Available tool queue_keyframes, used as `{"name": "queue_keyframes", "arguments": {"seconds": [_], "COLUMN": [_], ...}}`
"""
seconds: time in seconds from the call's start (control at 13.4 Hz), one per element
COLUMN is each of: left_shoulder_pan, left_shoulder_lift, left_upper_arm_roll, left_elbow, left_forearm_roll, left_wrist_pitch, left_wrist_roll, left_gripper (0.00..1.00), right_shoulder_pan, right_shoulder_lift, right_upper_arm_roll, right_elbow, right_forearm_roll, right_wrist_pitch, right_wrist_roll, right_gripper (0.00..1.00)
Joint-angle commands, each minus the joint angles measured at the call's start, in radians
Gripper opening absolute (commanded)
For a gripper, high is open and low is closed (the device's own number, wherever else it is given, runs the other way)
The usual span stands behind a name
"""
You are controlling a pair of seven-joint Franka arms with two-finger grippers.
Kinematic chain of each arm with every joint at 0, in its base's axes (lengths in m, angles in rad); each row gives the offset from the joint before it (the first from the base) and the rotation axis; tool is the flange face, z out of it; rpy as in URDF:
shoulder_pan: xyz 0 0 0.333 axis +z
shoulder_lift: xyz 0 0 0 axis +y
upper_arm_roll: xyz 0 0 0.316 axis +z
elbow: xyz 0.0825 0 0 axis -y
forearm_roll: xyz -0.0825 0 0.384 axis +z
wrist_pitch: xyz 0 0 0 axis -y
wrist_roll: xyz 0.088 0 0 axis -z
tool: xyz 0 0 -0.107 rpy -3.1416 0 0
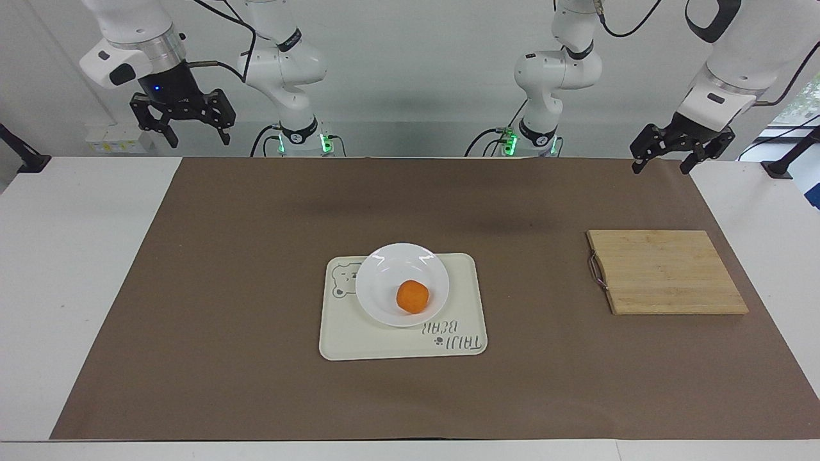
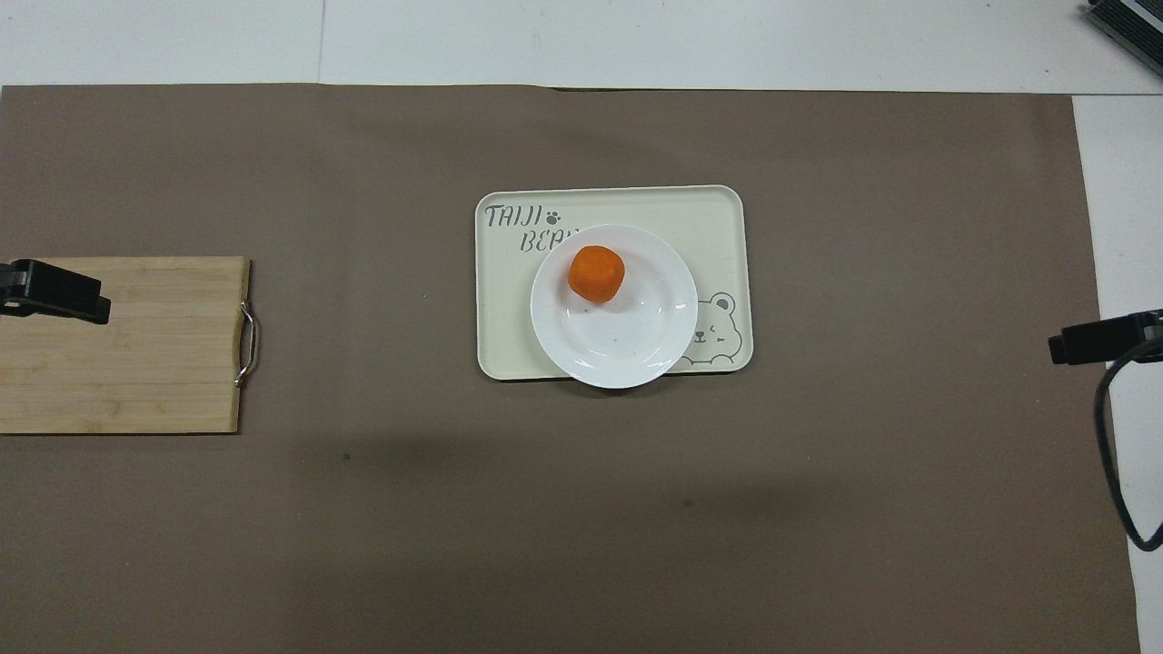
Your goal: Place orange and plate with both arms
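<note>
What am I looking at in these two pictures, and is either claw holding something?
Two white robot arms stand at a table covered by a brown mat. One picture faces them from across the table; the other looks down from above their end. In the middle lies a cream bear tray, on it a white plate with the orange in it. A bamboo cutting board lies toward the left arm's end. The left claw and the right claw hang raised, open and empty.
</note>
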Motion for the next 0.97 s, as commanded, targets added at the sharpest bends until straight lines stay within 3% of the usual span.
{"name": "queue_keyframes", "arguments": {"seconds": [0.0, 0.89], "left_shoulder_pan": [0.011, 0.011], "left_shoulder_lift": [0.002, 0.002], "left_upper_arm_roll": [-0.009, -0.009], "left_elbow": [0.008, 0.008], "left_forearm_roll": [0.015, 0.015], "left_wrist_pitch": [-0.016, -0.016], "left_wrist_roll": [0.004, 0.004], "left_gripper": [1.00, 1.00], "right_shoulder_pan": [-0.010, -0.016], "right_shoulder_lift": [-0.004, -0.018], "right_upper_arm_roll": [0.006, 0.000], "right_elbow": [0.000, 0.001], "right_forearm_roll": [0.003, 0.001], "right_wrist_pitch": [-0.011, -0.024], "right_wrist_roll": [0.019, 0.022], "right_gripper": [1.00, 1.00]}}
